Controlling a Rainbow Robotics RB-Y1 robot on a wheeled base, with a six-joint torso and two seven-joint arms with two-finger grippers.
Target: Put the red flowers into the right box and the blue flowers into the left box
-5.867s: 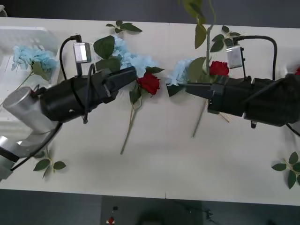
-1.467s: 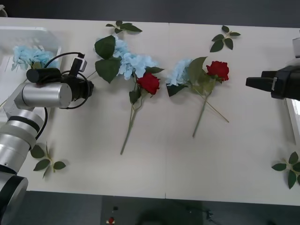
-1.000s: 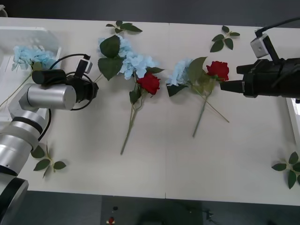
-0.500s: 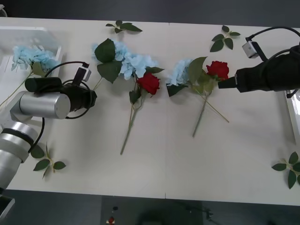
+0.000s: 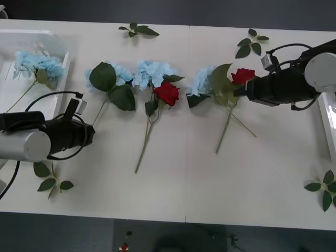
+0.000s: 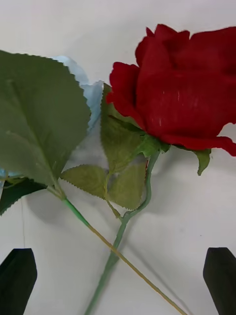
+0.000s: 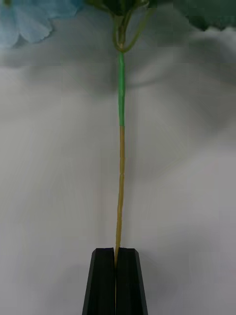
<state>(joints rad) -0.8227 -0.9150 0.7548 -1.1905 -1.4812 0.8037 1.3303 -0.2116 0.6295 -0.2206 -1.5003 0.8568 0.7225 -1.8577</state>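
My left gripper (image 5: 93, 132) (image 7: 116, 256) is shut on the thin stem (image 7: 120, 147) of a blue flower (image 5: 119, 74) with two big dark leaves, left of the table's middle. A second blue flower (image 5: 153, 71) and a red flower (image 5: 167, 93) lie in the middle. The right gripper (image 5: 244, 89) (image 6: 118, 283) is open, with its fingers (image 6: 17, 280) either side of the stem of another red flower (image 5: 242, 76) (image 6: 182, 98). A third blue flower (image 5: 200, 80) lies beside that rose. One more blue flower (image 5: 32, 63) rests in the left box (image 5: 16, 37). The right box (image 5: 328, 123) shows as an edge.
Flowerless leaf sprigs lie at the back (image 5: 137, 30) (image 5: 251, 44), near the front left (image 5: 52, 181) and at the front right (image 5: 325, 190). The near half of the white table (image 5: 199, 184) is mostly bare.
The left gripper has drawn its blue flower leftward and toward the near edge, away from the other blue flower. The right gripper has slid left up to the right-hand rose.
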